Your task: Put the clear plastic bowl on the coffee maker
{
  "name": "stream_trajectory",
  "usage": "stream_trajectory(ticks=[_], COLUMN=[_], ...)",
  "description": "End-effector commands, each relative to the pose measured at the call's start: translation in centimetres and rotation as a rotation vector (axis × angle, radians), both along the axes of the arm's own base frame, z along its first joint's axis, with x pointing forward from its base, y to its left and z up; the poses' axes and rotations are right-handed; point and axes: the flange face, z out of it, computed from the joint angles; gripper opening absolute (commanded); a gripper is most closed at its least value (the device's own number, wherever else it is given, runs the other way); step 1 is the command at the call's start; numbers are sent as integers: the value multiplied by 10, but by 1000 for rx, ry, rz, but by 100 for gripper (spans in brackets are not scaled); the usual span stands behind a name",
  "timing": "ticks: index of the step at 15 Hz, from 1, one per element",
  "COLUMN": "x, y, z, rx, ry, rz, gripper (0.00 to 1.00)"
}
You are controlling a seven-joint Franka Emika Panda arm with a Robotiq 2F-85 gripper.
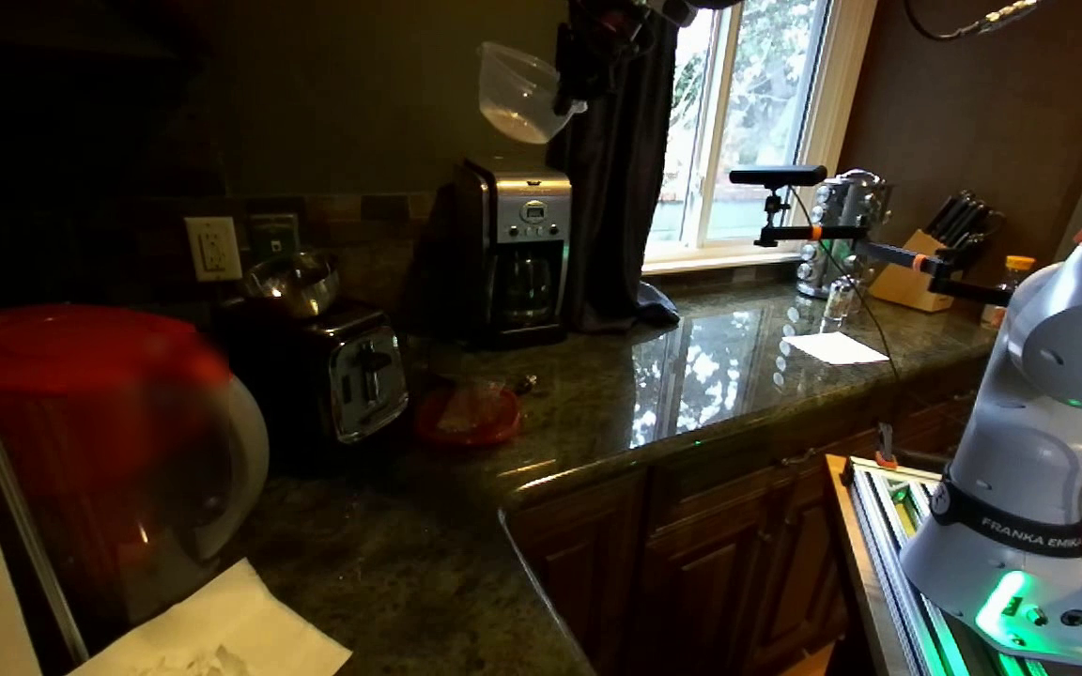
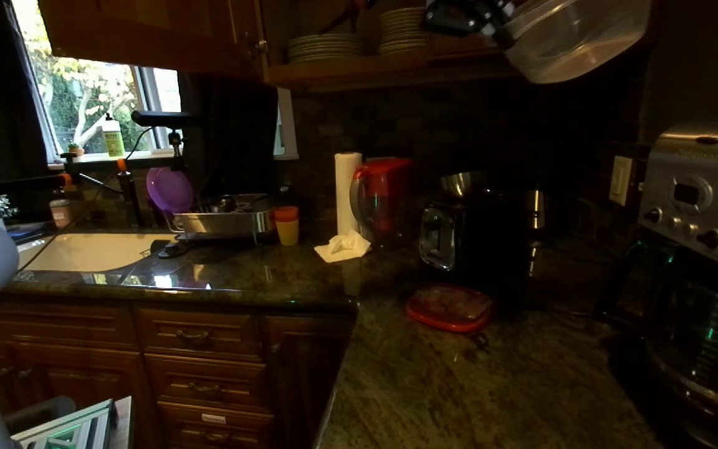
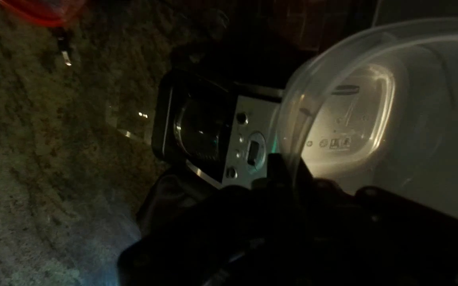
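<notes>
I count one clear bowl [image 1: 515, 99], one coffee maker [image 1: 524, 235], one toaster [image 1: 353, 376], apparently two plate stacks [image 2: 325, 48].

The counter [image 2: 434, 386] was mottled green-brown stone, polished to bright reflections, and it turned a corner. Near that corner lay a red-rimmed dish or lid [image 2: 446, 323], with a toaster [image 1: 367, 376] standing just beside it. The coffee maker [image 1: 532, 202] stood farther along, next to a curtain hem [image 1: 658, 305]. Beyond came a white sheet [image 1: 837, 347], a spice rack [image 1: 846, 202] and a knife block [image 1: 907, 286]. Along the other run stood a pitcher [image 2: 390, 193] and a paper roll [image 2: 348, 193], a napkin [image 2: 341, 246] lying in front of them, then a cup [image 2: 286, 226], a dish rack [image 2: 228, 224] and the sink [image 2: 85, 252], set into the counter.
</notes>
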Motion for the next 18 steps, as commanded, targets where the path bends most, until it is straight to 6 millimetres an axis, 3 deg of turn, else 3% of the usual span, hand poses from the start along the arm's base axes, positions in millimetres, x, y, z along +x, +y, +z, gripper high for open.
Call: stream_trajectory(ticks=[1, 3, 4, 6, 8, 13, 18], x=[20, 24, 6, 14, 21, 56, 98], y=[-69, -98, -80, -101, -103, -131, -141], z=[42, 59, 46, 57, 57, 69, 65], rx=[43, 94, 58, 71, 78, 67, 6], ry=[1, 9, 7, 5, 5, 31, 164], rz=[-198, -264, -193, -234, -240, -234, -223], gripper=[1, 1, 6, 6, 1, 1, 1])
